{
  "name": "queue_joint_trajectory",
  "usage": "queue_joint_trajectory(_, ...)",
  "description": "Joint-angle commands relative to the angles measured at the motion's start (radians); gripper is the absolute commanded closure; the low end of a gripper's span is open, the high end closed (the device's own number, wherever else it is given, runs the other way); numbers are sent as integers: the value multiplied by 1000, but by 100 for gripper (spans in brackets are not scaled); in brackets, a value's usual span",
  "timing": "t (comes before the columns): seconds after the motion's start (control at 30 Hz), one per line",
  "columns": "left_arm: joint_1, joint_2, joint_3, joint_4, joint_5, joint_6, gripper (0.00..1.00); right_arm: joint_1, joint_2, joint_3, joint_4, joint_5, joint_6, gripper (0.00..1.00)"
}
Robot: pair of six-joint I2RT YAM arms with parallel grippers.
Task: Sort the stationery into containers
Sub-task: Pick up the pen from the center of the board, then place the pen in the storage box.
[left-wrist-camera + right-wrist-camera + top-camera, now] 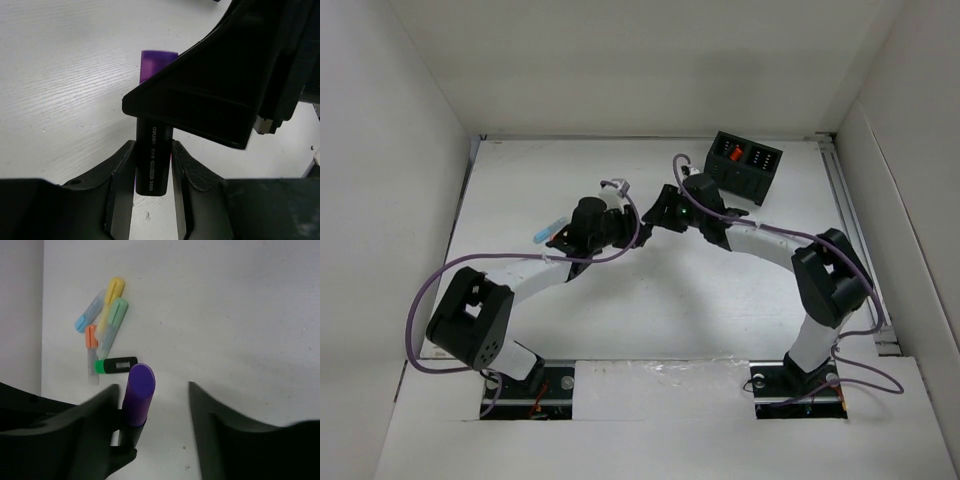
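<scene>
My left gripper (153, 172) is shut on a black highlighter with a purple cap (152, 150) and holds it above the table. My right gripper (152, 407) is open around the same highlighter (137, 395), whose purple cap stands close to its left finger (95, 415). One right finger (210, 95) crosses over the pen in the left wrist view. Both grippers meet at the table's middle (645, 215). The black two-compartment box (745, 165) stands at the back right with an orange item in one compartment. Several loose highlighters (105, 325) lie in a pile on the table.
The pile holds yellow, green, light-blue and orange pens and a black one with a green cap (116, 365). A light-blue pen (545, 232) shows beside the left arm. White walls enclose the table on three sides.
</scene>
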Motion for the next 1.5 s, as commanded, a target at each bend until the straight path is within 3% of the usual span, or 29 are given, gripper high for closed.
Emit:
queue_joint_trajectory(0.0, -6, -48, -14, 54, 33, -2, 100, 6, -3, 33, 100, -66, 27, 47)
queue_joint_trajectory(0.03, -6, -58, -14, 54, 33, -2, 100, 6, -3, 22, 113, -67, 41, 59)
queue_joint_trajectory(0.07, -6, -58, -14, 54, 14, -11, 91, 6, -3, 22, 113, -67, 41, 78)
queue_joint_trajectory(0.13, -6, -58, -14, 54, 0, -23, 74, -3, -23, 22, 113, -54, 50, 93)
queue_joint_trajectory(0.17, -6, -58, -23, 54, 0, -23, 74, -4, -23, 22, 113, -54, 50, 96)
queue_joint_trajectory(0.2, -6, -71, -23, 54, 0, -23, 64, -4, -35, 22, 113, -31, 50, 97)
queue_joint_trajectory(0.33, -6, -107, -35, 63, -23, -33, 48, -74, -53, 33, 98, 2, 50, 100)
queue_joint_trajectory(0.5, -6, -176, -67, 63, -37, -42, 37, -215, -63, 126, 52, 81, 59, 100)
queue_joint_trajectory(0.7, -6, -246, -77, 28, -94, -51, 36, -382, -6, 328, -28, 309, 59, 100)
queue_joint_trajectory(0.9, -6, -246, -75, 5, -94, -73, 36, -404, 178, 585, -143, 593, -91, 100)
queue_joint_trajectory(1.07, -6, -236, -60, -7, -105, -82, 36, -395, 327, 755, -196, 719, -210, 100)
queue_joint_trajectory(1.2, -6, -226, -49, -32, -105, -82, 36, -386, 378, 795, -206, 763, -253, 100)
queue_joint_trajectory(1.3, -6, -226, -49, -32, -129, -82, 36, -373, 399, 795, -206, 785, -254, 92)
queue_joint_trajectory(1.4, -6, -226, -49, -41, -165, -82, 36, -337, 408, 784, -197, 805, -266, 69)
queue_joint_trajectory(1.43, -6, -226, -49, -55, -178, -91, 36, -336, 398, 775, -187, 805, -266, 54)
queue_joint_trajectory(1.47, -6, -226, -49, -55, -221, -91, 36, -323, 388, 775, -187, 805, -266, 47)
